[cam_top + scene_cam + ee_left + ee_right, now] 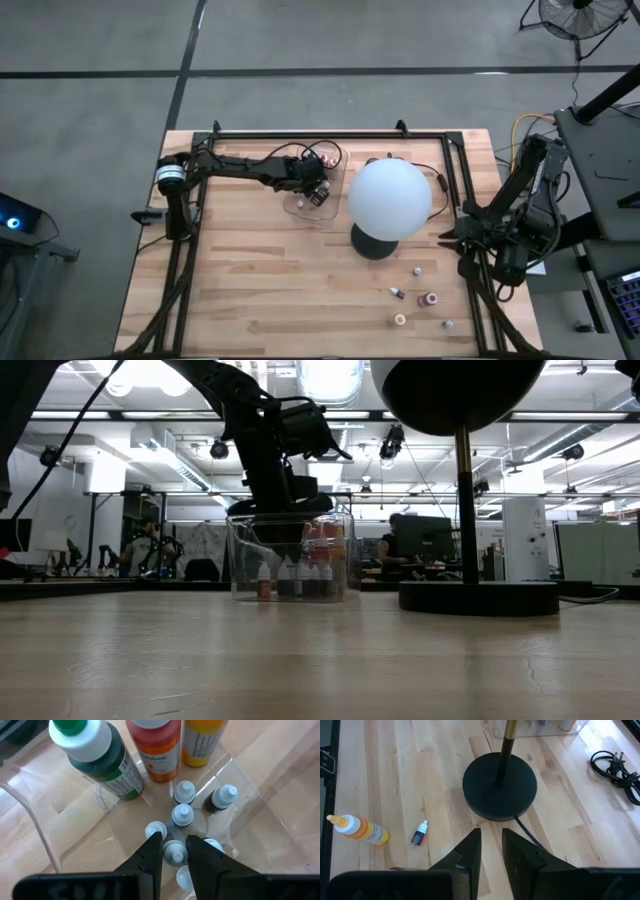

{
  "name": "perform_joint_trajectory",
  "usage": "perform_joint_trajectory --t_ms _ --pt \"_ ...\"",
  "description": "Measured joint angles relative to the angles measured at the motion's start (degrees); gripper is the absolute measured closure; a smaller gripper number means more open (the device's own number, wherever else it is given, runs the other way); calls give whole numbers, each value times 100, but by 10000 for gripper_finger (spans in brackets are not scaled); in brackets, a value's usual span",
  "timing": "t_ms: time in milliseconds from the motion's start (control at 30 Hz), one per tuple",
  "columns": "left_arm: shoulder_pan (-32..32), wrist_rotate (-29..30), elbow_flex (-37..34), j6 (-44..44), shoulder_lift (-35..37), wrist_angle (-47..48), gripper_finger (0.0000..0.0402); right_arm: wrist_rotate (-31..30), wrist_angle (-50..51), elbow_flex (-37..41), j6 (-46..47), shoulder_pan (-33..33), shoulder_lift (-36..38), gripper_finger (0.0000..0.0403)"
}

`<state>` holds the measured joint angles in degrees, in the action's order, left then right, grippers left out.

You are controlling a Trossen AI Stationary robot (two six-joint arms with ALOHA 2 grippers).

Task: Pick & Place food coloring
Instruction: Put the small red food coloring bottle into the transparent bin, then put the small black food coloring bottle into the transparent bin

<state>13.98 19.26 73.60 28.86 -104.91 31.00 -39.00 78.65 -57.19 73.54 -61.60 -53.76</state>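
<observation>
A clear plastic tray point(300, 208) stands at the table's far middle. In it are three larger bottles, green point(107, 765), red point(157, 750) and yellow point(202, 742), and several tiny white-capped food coloring vials point(183, 815). My left gripper point(175, 845) points down into the tray. Its fingertips are a narrow gap apart, and one vial's white cap point(175, 854) shows just beyond them. More food coloring sits loose at the near right: a small dark vial point(419, 834) and an orange bottle point(360, 830) standing upright. My right gripper point(491, 840) waits at the right edge, slightly open, holding nothing.
A big white globe point(389, 198) on a black round base point(500, 785) stands just right of the tray, between the two arms. A black cable point(615, 765) lies at the far right. Several small loose items point(428, 299) dot the near right. Bare wood fills the near left.
</observation>
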Motion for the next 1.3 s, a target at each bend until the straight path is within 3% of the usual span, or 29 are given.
perform_joint_trajectory --t_ms 500,900,1300 --pt "13 -183 -59 -217 2 133 338 0 -11 0 70 0 0 335" --pt "17 -185 -11 -219 0 299 232 0 -15 -1 151 0 -2 335" --pt "-170 -161 1295 -293 27 1848 209 -2 -13 -2 139 0 -2 335"
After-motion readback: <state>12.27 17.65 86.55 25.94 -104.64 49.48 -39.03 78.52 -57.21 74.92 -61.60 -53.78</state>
